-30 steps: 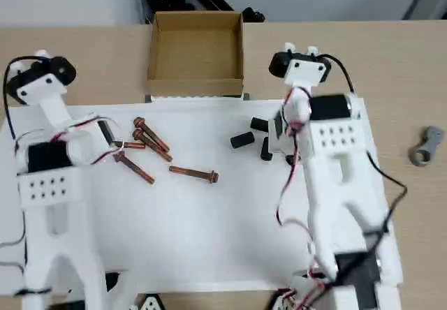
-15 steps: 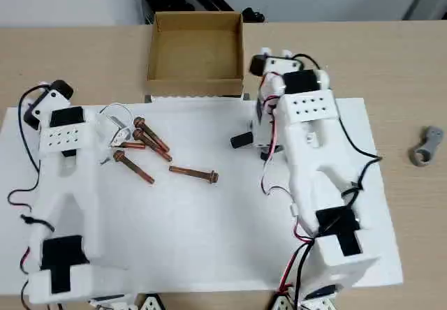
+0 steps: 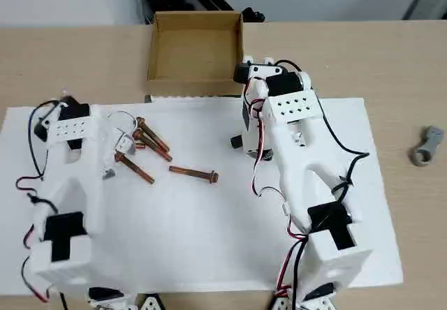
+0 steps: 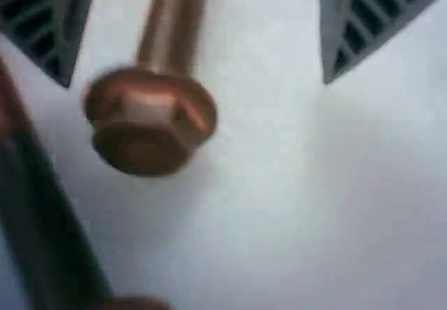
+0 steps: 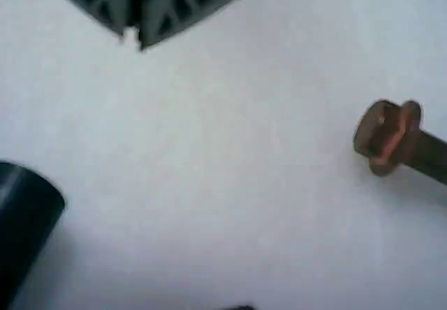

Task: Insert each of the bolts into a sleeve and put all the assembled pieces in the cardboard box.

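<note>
Left arm point(image 3: 66, 184) and right arm point(image 3: 300, 149) have been swung down. One bolt point(image 4: 150, 121), left of centre in the high view, is straddled by the wide-open, empty left gripper point(image 4: 199, 58). The right gripper point(image 5: 136, 17) is closed on nothing beside a sleeve point(image 5: 21, 219). A neighbouring bolt point(image 4: 42, 219), lying close, could be pinched too.

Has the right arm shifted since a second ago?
Yes. In the high view the right arm has swung across toward the cardboard box, its far end now near the box's front corner.
</note>
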Robot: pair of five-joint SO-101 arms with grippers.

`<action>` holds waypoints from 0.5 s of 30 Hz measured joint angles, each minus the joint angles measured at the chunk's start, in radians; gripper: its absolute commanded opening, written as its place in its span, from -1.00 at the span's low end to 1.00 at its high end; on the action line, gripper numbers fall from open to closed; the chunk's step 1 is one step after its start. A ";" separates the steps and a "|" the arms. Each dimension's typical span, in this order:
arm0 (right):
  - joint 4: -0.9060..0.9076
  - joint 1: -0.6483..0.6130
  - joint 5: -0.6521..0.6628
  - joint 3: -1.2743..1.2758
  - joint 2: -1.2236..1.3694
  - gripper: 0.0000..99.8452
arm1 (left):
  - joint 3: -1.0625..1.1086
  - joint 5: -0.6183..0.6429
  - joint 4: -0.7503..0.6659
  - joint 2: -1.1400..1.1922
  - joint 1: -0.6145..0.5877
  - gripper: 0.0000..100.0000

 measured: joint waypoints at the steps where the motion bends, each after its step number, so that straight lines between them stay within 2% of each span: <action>1: 0.000 0.000 0.000 0.000 0.000 -0.99 | 0.000 0.000 -0.011 0.029 0.000 -0.61; 10: 0.000 0.000 0.000 0.000 0.000 -0.99 | -0.115 -0.002 -0.021 0.175 0.011 -0.85; 12: 0.000 0.000 0.000 0.000 0.000 -0.99 | -0.133 -0.028 -0.021 0.183 0.014 -0.98; 15: 0.000 0.000 0.000 0.000 0.000 -0.99 | -0.158 -0.083 -0.023 0.192 0.017 -0.99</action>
